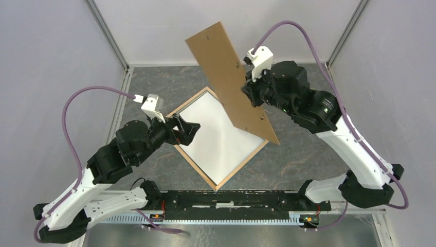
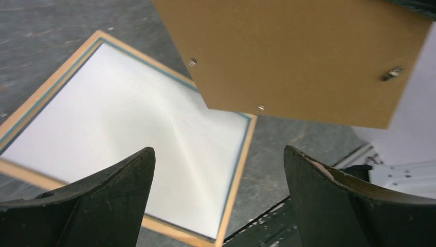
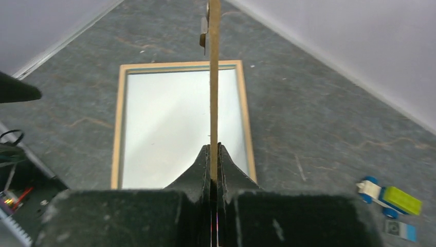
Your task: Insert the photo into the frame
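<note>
The frame [image 1: 197, 170] lies face down on the grey table, turned like a diamond, with its light wood rim up. The photo [image 1: 218, 139] lies inside it with its plain white back up and a soft crease across it. My right gripper [image 1: 250, 87] is shut on the brown hardboard backing sheet [image 1: 229, 82] and holds it on edge in the air above the frame's far right side. My left gripper [image 1: 191, 128] is open and empty, hovering at the frame's left corner. The left wrist view shows the frame [image 2: 240, 159], the photo [image 2: 128, 113], the sheet [image 2: 298, 56] and my left gripper [image 2: 218, 149].
A black rail [image 1: 231, 200] runs along the near table edge between the arm bases. In the right wrist view a small blue and green toy car [image 3: 391, 198] and a blue and white block [image 3: 401, 230] lie on the table right of the frame [image 3: 118, 128]. Grey walls close in the table.
</note>
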Available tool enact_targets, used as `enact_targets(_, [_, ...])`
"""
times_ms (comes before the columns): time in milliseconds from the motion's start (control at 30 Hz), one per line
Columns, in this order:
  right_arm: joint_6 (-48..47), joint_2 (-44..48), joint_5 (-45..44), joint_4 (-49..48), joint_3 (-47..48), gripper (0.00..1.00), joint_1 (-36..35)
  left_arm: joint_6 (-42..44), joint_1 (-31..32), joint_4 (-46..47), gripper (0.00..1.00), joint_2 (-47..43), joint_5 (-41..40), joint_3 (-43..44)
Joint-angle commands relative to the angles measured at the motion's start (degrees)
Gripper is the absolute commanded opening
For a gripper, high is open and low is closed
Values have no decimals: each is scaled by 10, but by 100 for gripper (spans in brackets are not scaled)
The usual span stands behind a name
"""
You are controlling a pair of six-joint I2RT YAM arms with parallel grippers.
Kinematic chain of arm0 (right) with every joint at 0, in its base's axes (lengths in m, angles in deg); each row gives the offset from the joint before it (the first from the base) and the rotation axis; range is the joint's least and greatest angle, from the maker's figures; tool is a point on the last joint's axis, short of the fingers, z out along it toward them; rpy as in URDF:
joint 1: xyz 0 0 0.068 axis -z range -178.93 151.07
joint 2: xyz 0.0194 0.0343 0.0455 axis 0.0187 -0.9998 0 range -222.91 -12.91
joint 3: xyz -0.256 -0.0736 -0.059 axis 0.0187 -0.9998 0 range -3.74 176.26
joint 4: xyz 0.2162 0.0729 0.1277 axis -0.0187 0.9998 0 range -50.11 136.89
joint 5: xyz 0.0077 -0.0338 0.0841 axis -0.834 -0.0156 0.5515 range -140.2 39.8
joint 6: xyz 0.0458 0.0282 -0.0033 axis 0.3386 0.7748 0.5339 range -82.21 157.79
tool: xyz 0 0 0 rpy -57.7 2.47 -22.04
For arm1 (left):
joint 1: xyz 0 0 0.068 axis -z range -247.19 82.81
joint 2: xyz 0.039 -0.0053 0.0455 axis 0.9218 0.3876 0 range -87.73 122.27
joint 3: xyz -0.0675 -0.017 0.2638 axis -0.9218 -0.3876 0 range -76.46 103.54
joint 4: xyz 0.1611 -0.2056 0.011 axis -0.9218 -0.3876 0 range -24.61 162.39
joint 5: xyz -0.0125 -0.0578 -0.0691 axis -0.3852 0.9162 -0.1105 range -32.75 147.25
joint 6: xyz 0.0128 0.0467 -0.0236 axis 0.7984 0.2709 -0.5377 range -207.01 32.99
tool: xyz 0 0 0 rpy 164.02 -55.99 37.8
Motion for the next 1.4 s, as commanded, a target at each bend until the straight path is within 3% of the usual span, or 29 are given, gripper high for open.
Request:
enact_targets(0, [65, -48, 116, 46, 83, 0, 27, -21, -2, -85, 100, 7, -87, -6])
enact_targets(200, [115, -53, 429, -51, -51, 0, 209, -23, -2, -88, 100, 1, -83, -18])
enact_targets(300, [115, -80, 562, -92, -104, 0, 255, -50, -2, -114, 100, 20, -118, -8])
enact_targets(533, [111, -153, 640, -108, -127, 0, 293, -99, -28, -173, 100, 90, -161, 13])
enact_targets(600, [122, -166, 664, -112, -126, 0, 313, -100, -83, -161, 100, 95, -106, -4])
enact_targets(733, [148, -176, 684, -123, -115, 0, 339, -96, -271, -111, 100, 98, 79, -68])
enact_targets(833, [179, -172, 706, -145, -140, 0, 350, -111, -364, -105, 100, 107, 85, -109])
enact_targets(1000, [198, -154, 737, -190, -214, 0, 360, -193, -496, -1, 100, 111, 216, -240])
enact_targets(1233, [255, -118, 788, -320, -342, 0, 384, -277, -510, 214, 100, 83, 238, -391])
enact_targets(1367, [285, -104, 797, -369, -401, 0, 389, -283, -511, 273, 100, 113, 204, -415])
